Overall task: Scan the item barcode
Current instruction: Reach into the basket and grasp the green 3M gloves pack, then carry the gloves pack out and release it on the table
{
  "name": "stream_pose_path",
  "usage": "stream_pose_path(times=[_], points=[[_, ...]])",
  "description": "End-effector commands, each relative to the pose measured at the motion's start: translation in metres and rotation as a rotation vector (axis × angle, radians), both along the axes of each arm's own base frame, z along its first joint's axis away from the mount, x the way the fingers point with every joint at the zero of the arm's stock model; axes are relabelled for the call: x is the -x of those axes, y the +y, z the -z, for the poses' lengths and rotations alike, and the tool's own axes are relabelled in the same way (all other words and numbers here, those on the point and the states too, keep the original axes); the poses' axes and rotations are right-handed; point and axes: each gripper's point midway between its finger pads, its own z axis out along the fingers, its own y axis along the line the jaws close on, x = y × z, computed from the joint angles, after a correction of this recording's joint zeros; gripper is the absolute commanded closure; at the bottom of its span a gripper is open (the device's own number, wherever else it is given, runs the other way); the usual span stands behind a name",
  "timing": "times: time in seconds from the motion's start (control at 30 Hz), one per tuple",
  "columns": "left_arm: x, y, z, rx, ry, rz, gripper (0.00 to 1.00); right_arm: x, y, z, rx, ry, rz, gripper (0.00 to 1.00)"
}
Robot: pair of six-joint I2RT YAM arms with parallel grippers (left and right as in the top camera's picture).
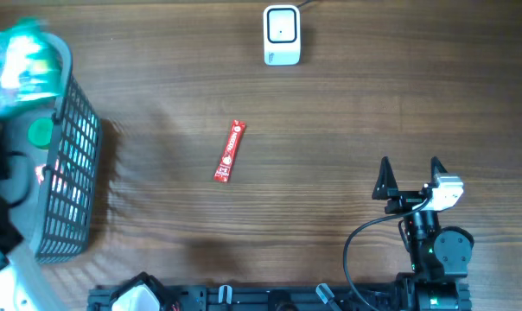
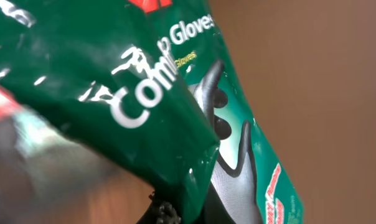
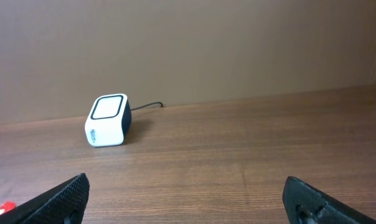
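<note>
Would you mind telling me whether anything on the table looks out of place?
The red sachet lies alone on the table, slanted, outside the basket and well short of the scanner. Nothing looks spilled or damaged.

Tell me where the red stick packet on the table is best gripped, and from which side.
Grip the red stick packet across its narrow width, near mid-length, coming straight down from above. It lies flat on the table, long and thin, with bare wood along both long edges, so the jaws probably fit there; from the side it offers almost no height.
</note>
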Motion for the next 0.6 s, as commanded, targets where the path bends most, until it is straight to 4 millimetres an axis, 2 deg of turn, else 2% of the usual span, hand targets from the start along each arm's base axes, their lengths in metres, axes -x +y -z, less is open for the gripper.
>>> stream_pose_path(times=[0.0, 0.03, 0.07, 0.13, 0.23, 0.3, 0.4, 0.43, 0.5, 0.57], points=[[-0.012, -0.107, 0.008, -0.167, 0.027, 0.6, 0.96, 0.0, 0.0, 0.0, -0.004, -0.001, 0.0, 0.0], [-0.011, -0.138, 0.019, -0.21, 0.055, 0.748, 0.96, 0.0, 0.0, 0.0, -0.004, -0.001, 0.0, 0.0], [-0.011, -0.157, 0.027, -0.234, 0.07, 0.842, 0.96, 0.0, 0.0, 0.0, -0.004, -0.001, 0.0, 0.0], [-0.007, -0.21, 0.051, -0.288, 0.102, 1.086, 0.96, 0.0, 0.0, 0.0, -0.004, -0.001, 0.0, 0.0], [0.002, -0.272, 0.093, -0.365, 0.145, 1.377, 0.96, 0.0, 0.0, 0.0, -0.004, -0.001, 0.0, 0.0], [0.006, -0.298, 0.124, -0.406, 0.194, 1.485, 0.96, 0.0, 0.0, 0.0, -0.004, -0.001, 0.0, 0.0], [0.009, -0.334, 0.191, -0.474, 0.328, 1.577, 0.96, 0.0, 0.0, 0.0, -0.004, -0.001, 0.0, 0.0], [0.01, -0.35, 0.225, -0.469, 0.377, 1.598, 0.96, 0.0, 0.0, 0.0, -0.004, -0.001, 0.0, 0.0], [0.006, -0.362, 0.259, -0.411, 0.437, 1.538, 0.96, 0.0, 0.0, 0.0, -0.004, -0.001, 0.0, 0.0], [-0.004, -0.367, 0.295, -0.29, 0.517, 1.371, 0.96, 0.0, 0.0, 0.0, -0.004, -0.001, 0.0, 0.0]])
